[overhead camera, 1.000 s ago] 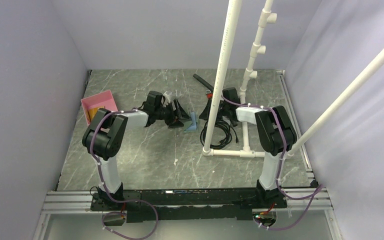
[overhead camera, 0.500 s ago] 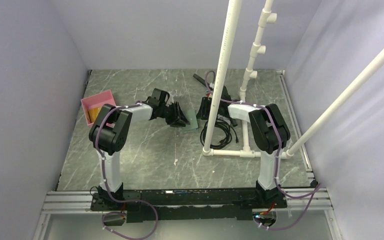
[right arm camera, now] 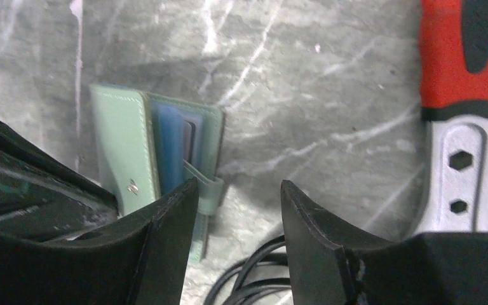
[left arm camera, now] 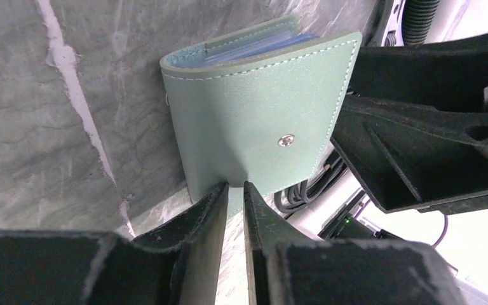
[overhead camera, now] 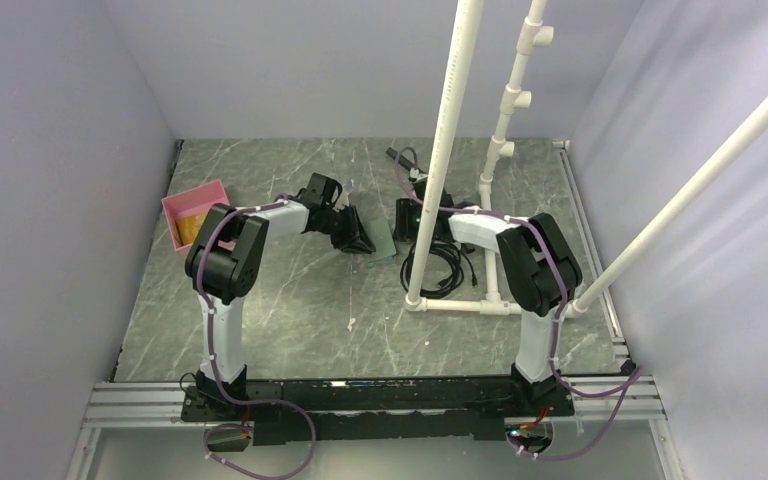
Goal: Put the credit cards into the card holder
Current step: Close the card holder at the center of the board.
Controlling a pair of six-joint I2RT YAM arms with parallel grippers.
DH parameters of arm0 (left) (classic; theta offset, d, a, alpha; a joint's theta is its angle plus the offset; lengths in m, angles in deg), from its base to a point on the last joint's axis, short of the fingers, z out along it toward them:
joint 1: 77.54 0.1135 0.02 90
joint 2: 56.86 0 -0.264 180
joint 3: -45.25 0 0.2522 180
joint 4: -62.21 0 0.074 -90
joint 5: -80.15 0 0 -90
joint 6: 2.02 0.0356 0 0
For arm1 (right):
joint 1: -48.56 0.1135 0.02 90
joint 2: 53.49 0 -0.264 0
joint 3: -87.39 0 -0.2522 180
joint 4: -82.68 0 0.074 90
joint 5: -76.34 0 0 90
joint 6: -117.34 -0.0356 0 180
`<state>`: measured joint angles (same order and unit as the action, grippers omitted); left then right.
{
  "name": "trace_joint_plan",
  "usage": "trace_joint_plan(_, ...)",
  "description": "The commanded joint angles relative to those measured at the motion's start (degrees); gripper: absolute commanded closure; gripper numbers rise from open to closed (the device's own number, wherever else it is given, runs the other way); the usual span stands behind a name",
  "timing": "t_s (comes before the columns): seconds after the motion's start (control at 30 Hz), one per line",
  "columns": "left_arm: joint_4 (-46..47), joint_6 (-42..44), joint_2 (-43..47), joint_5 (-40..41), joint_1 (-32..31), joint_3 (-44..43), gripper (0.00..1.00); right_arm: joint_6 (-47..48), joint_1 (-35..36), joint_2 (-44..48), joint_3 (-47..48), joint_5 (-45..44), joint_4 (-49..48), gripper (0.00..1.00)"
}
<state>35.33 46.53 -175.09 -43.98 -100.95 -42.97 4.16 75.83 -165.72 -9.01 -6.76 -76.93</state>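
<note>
Your left fingers stand nearly together at the lower edge of the card holder. Its green cover faces the left wrist camera, snap outward, with the pale blue pockets showing along the top. I cannot tell whether that edge is actually pinched or the tips only flank it, so check this before you lift or pull.

Your right fingers are spread apart with nothing between them. They hover just beside the holder's open side, where the closure tab sticks out next to the blue pockets.

The holder sits on the counter between the two arms. The one credit card you can make out, orange-tan, lies well apart in the pink tray at the left.

The step in hand looks like opening and steadying the holder. To do it well:

- Grip the cover only, not the whole stack, so the pockets fan open rather than clamp flat.
- Hold the cover low and steady, keeping the pocket mouths turned toward the side a card will come from.
- With the right fingers, keep off the tab. Snagging it would twist the holder out of the left grip.
- Mind the black cable just below and the red-handled tool to the right.
</note>
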Motion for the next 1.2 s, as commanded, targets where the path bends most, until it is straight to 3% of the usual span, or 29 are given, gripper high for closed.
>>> trace_joint_plan(0.0, -5.88, 1.21, -3.84, 9.85, 0.27, 3.23, 0.75, 4.35, -0.67, 2.81, -3.95, -6.05, 6.52, 0.47)
trace_joint_plan(0.17, -5.6, 2.02, -2.63, 10.38, 0.92, 4.62, 0.75, 5.93, -0.82, 4.82, -4.62, -4.23, 5.84, 0.49)
trace_joint_plan(0.4, -3.62, 2.16, -3.41, 5.39, 0.92, 4.3, 0.76, 14.78, -1.31, 4.51, -6.26, 12.71, -6.08, 0.46)
trace_joint_plan(0.57, -6.04, 3.08, -3.51, 5.9, 0.84, 2.95, 0.77, 24.16, -0.4, 5.34, -9.34, 12.09, -11.58, 0.44)
trace_joint_plan(0.7, -7.49, 3.71, -3.68, 6.36, 0.74, 1.98, 0.8, 24.61, 0.33, 4.36, -11.07, 7.58, -14.68, 0.43)
trace_joint_plan(0.9, -10.83, 4.33, -6.03, 8.4, 0.41, 0.02, 0.92, 14.16, 2.72, 1.9, -11.64, -4.93, -21.68, 0.44)
trace_joint_plan(1.03, -12.42, 4.59, -6.86, 10.29, 0.15, -0.65, 0.97, -5.37, 2.35, 3.37, -15.02, -18.21, -23.41, 0.53)
trace_joint_plan(1.17, -12.87, 4.89, -7.23, 10.82, 0.14, -1.18, 0.98, -24.48, 0.03, 4.07, -18.63, -14.17, -26.82, 0.64)
